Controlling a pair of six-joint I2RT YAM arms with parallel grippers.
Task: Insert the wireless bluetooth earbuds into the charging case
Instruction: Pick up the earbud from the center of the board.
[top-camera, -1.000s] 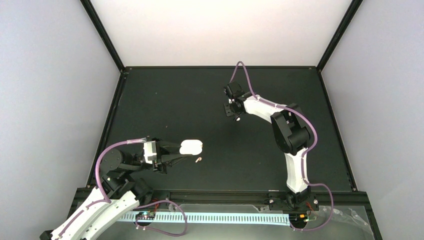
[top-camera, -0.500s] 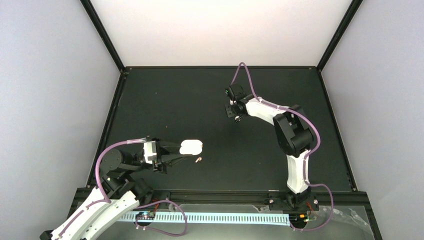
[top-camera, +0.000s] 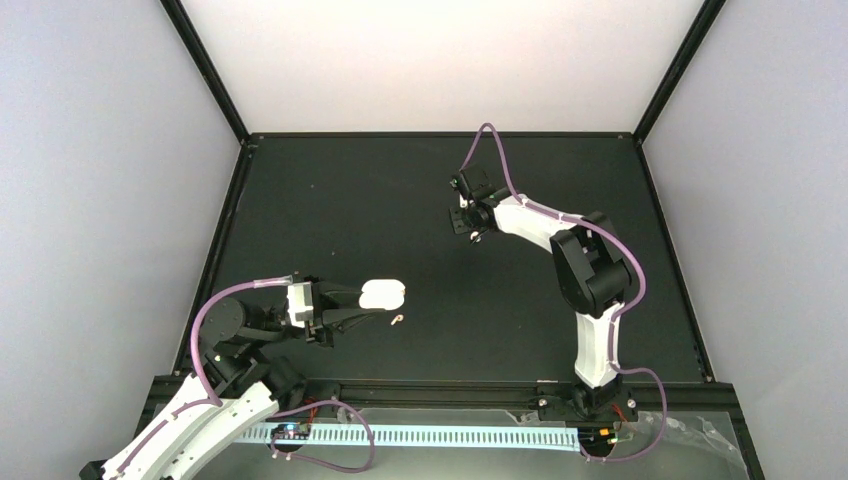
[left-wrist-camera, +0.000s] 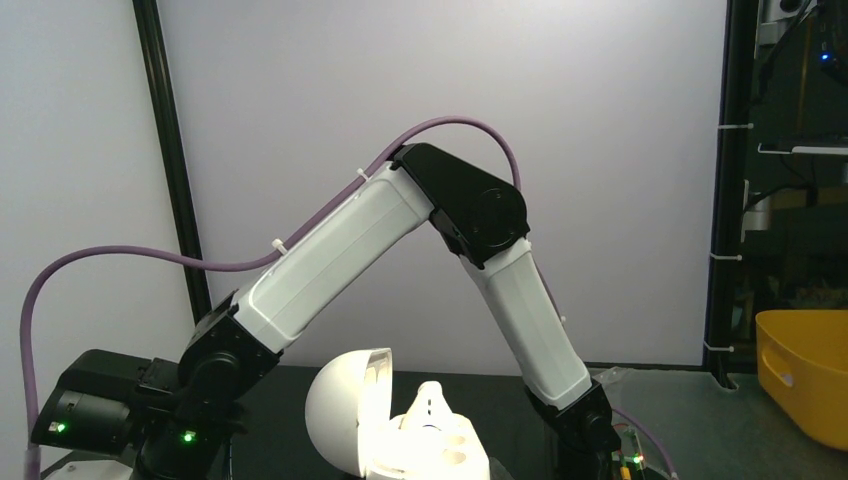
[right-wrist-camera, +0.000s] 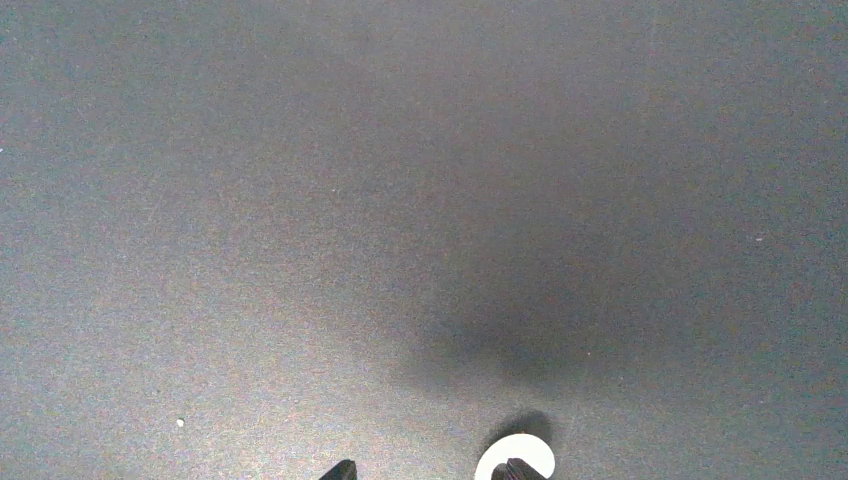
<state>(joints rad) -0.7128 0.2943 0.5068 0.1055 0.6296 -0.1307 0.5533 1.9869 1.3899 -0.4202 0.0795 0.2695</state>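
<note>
The charging case (top-camera: 383, 294) is cream-white and held at the near left of the table by my left gripper (top-camera: 362, 301), which is shut on it. In the left wrist view the charging case (left-wrist-camera: 430, 455) stands with its lid (left-wrist-camera: 340, 410) open and no earbud in it. One pale earbud (top-camera: 398, 320) lies on the mat just in front of the case. Far back, my right gripper (top-camera: 473, 232) hangs low over the mat. Its jaws are open, and a white curved earbud (right-wrist-camera: 520, 452) lies at the right fingertip (right-wrist-camera: 516, 469), not between the fingers.
The black mat (top-camera: 400, 200) is bounded by a black frame rail (top-camera: 440, 134) and white walls. My right arm's elbow (top-camera: 595, 265) rises over the right half. A yellow bin (left-wrist-camera: 805, 370) stands off the table.
My right arm's elbow has swung slightly right and its wrist has shifted a little. The left arm and the case have not moved.
</note>
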